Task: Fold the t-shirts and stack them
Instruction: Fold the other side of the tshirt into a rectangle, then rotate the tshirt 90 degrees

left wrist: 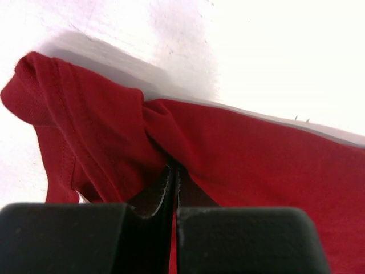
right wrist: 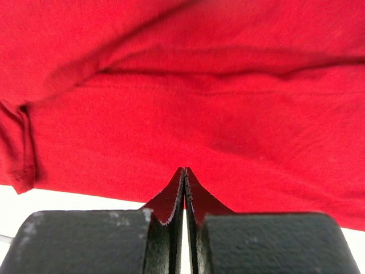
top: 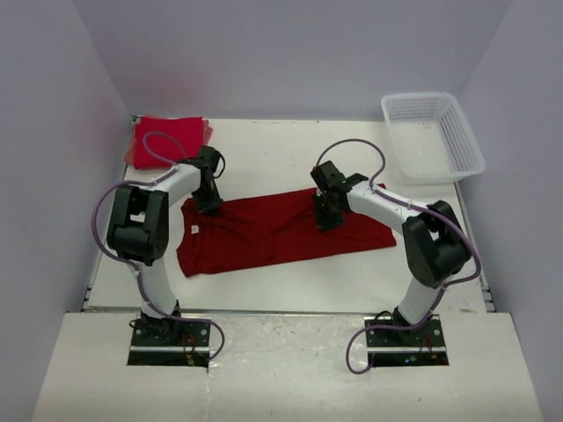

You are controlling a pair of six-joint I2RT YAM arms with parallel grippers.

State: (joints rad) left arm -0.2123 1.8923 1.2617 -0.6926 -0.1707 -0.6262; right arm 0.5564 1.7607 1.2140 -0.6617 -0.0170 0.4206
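A darker crimson t-shirt (top: 281, 233) lies spread across the middle of the table, neck to the left. My left gripper (top: 209, 204) is at its far left edge, by the sleeve. In the left wrist view the gripper (left wrist: 174, 170) is shut on a bunched fold of the shirt (left wrist: 256, 160), which is raised off the table. My right gripper (top: 327, 215) is over the shirt's near half, right of centre. In the right wrist view it (right wrist: 184, 170) is shut, its tips empty above the shirt (right wrist: 182, 85) near its edge. A pile of bright red folded t-shirts (top: 167, 136) lies at the back left corner.
A white plastic lattice basket (top: 431, 136) stands at the back right corner. The white table (top: 290, 149) shows bare behind the shirt. Grey walls enclose the table on three sides.
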